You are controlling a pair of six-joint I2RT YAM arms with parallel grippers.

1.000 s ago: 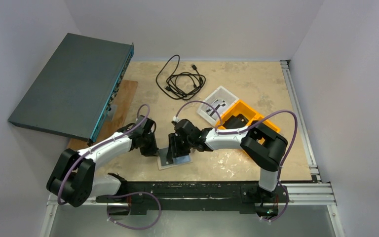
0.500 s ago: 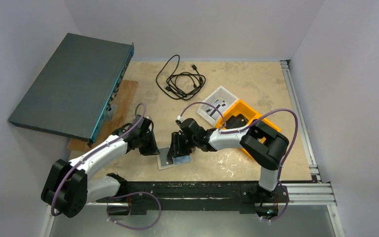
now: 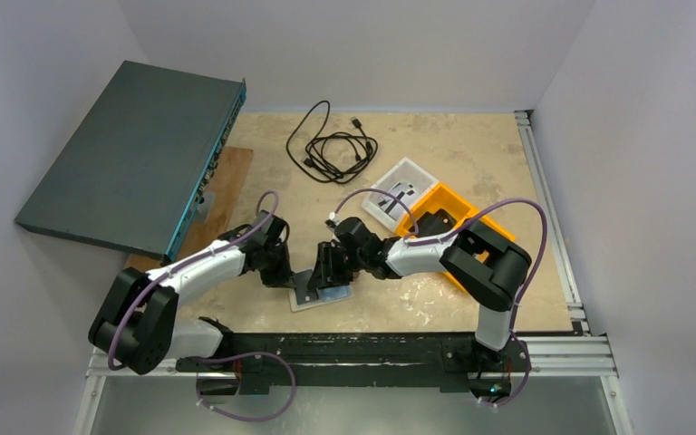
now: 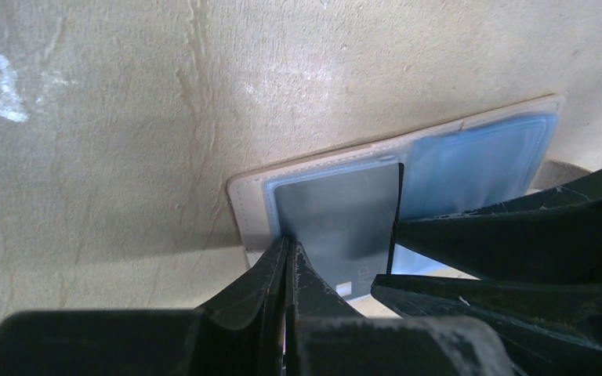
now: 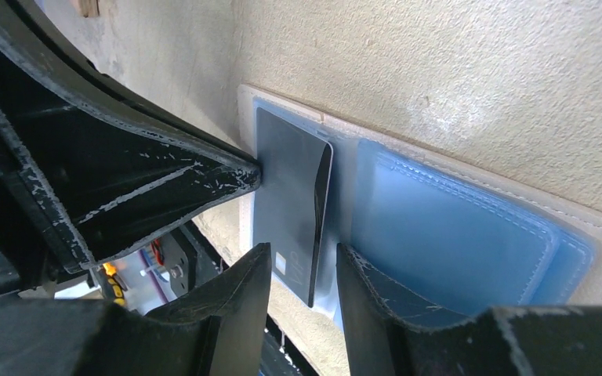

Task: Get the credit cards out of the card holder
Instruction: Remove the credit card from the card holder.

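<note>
Beige bench point(image 3: 471, 154), top view: holder point(image 3: 319, 292) lies open near the front edge, unmoved this last second. Left arm point(image 3: 199, 267) has swung its elbow out and back.

Left wrist: left end effector point(image 4: 286, 244) has tips together, pressing at the holder's rim beside the dark card point(image 4: 337, 219).

Right wrist: right end effector point(image 5: 302, 254) has fingers apart, card's end between them, ungripped.

Judgement: grasp is being set up; no card out yet.

card holder point(image 4: 470, 157) hemmed between left gripper point(image 4: 286, 249), right gripper point(image 5: 303, 252)

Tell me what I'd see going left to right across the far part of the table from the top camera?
Big dark grey box → black cable → white tray → orange bin.
</note>
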